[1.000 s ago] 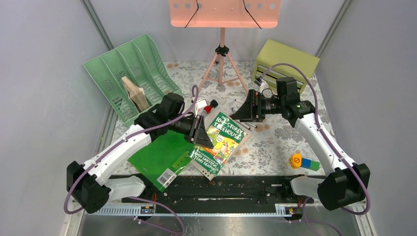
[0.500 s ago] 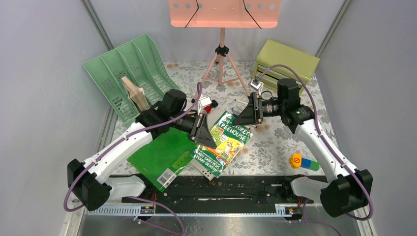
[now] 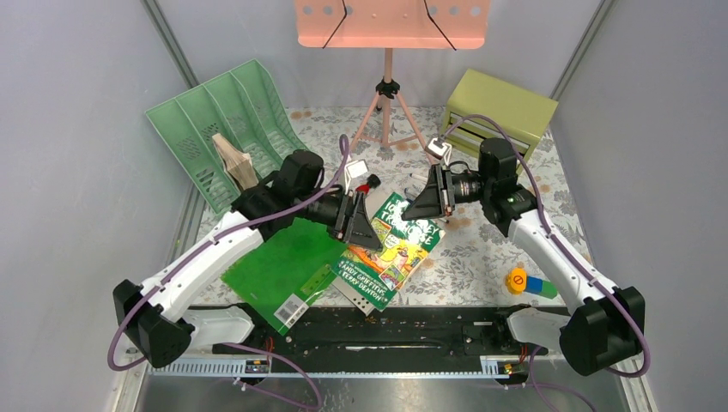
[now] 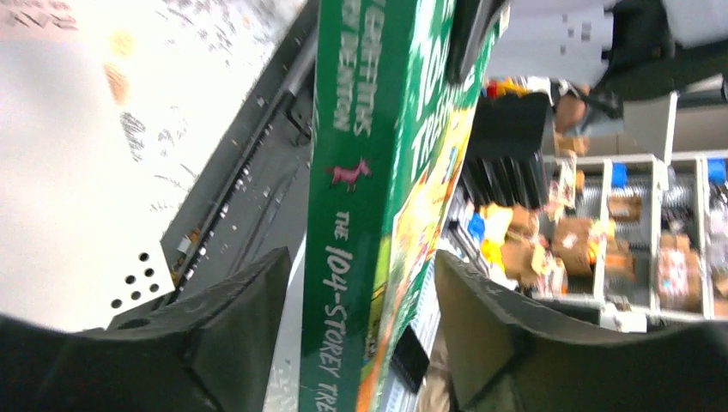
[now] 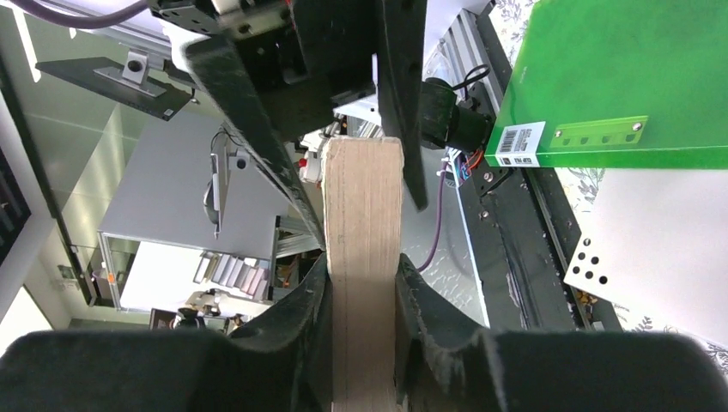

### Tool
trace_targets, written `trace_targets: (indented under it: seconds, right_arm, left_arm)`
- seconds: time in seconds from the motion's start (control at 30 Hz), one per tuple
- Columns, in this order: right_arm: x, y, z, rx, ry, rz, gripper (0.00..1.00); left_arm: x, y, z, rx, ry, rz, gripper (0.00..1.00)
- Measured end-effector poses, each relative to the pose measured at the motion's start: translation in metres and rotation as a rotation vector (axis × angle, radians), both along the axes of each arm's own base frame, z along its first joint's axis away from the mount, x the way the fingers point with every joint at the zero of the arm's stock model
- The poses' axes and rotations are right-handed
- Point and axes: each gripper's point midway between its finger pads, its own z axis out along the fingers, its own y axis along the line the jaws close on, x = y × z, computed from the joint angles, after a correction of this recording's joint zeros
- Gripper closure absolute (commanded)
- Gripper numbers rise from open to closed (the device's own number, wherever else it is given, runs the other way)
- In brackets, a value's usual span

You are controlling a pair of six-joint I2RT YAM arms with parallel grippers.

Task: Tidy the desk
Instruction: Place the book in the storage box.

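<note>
R gripper (image 5: 362, 266) clamped tight on page edge of Treehouse book (image 3: 391, 251), holding it up on edge over mid desk (image 3: 485, 249). L gripper (image 4: 360, 257) jaws approx half open astride book's spine, gap each side, no grip. Desk lies under both arms, w/ green folder (image 3: 283, 266) just left of book, mint file rack (image 3: 193, 124) at far-left corner

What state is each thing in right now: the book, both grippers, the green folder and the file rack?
Treehouse book: tilted, gripped at its page edge.
Right gripper: shut on the Treehouse book.
Left gripper: open, straddling the spine.
Green folder: closed, lying flat.
File rack: leaning back, one worn book inside.
</note>
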Motion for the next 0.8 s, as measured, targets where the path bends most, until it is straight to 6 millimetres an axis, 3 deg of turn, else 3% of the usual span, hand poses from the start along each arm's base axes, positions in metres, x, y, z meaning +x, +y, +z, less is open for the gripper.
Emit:
trace_targets:
  seconds: [0.13, 0.27, 0.47, 0.63, 0.8]
  right_arm:
    - [0.001, 0.002, 0.001, 0.006, 0.009, -0.001, 1.0]
    - [0.004, 0.003, 0.003, 0.007, 0.01, -0.02, 1.0]
    - [0.025, 0.005, 0.008, -0.013, -0.001, -0.134, 1.0]
    - [0.052, -0.004, 0.026, -0.018, -0.033, -0.317, 1.0]
    - [0.079, -0.032, 0.053, 0.029, -0.017, -0.55, 1.0]
  left_arm:
    - [0.024, 0.003, 0.012, 0.039, -0.113, 0.122, 0.19]
    - [0.051, 0.017, 0.029, 0.096, -0.232, 0.29, 0.17]
    - [0.09, 0.067, 0.048, 0.17, -0.313, 0.611, 0.11]
    - [0.092, 0.101, 0.068, 0.105, -0.316, 0.778, 0.07]
    - [0.08, 0.101, 0.074, -0.012, -0.279, 0.786, 0.06]
